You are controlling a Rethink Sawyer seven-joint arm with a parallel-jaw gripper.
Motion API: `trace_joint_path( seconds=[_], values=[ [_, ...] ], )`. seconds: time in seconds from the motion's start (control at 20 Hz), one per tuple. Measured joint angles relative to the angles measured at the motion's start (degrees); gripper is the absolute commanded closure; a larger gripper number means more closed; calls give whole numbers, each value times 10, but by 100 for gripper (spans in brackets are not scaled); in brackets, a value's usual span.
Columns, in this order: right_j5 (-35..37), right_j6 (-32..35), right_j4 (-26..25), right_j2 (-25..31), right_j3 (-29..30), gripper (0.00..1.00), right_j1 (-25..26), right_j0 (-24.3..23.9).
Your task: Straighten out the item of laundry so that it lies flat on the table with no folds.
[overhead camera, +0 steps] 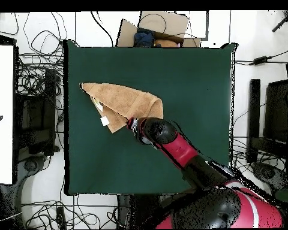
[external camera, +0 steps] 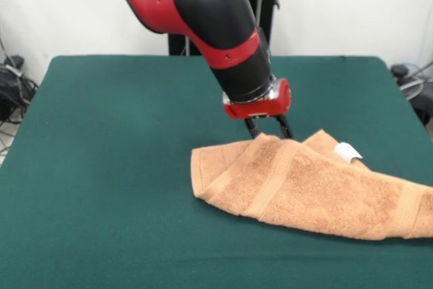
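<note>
The table [external camera: 101, 167] is being occupied toward its 3 o'clock side in the front view by the towel [external camera: 304, 187], which is being kept folded over itself. The towel's far edge is being straddled by the open gripper [external camera: 268, 130], with the white tag [external camera: 347, 152] lying at the gripper's 3 o'clock.

- The red and black arm [external camera: 203, 11] is seen reaching down into the front view from above, slanted toward the picture's right.
- The red wrist block [external camera: 259, 103] is held low.
- The gripper [external camera: 268, 130] is pointed downward, its two dark fingers [external camera: 252, 126] set slightly apart.
- In the overhead view the arm [overhead camera: 182, 153] is extended diagonally from the base.
</note>
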Motion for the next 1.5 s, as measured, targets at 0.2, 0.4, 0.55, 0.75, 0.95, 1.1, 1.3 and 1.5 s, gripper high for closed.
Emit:
trace_joint_path(
  seconds=[0.2,0.4,0.55,0.75,0.95,1.1,1.3,1.5],
  values=[
    [0,0,0,0,8,0,-12,0],
    [0,0,0,0,14,0,-25,0],
    [0,0,0,0,15,0,-32,0],
    [0,0,0,0,15,0,-36,0],
    [0,0,0,0,15,0,-36,1],
    [1,0,0,-1,13,0,-35,5],
    [5,0,0,-4,9,0,-34,12],
    [11,0,0,-4,4,0,-33,21]
  ],
)
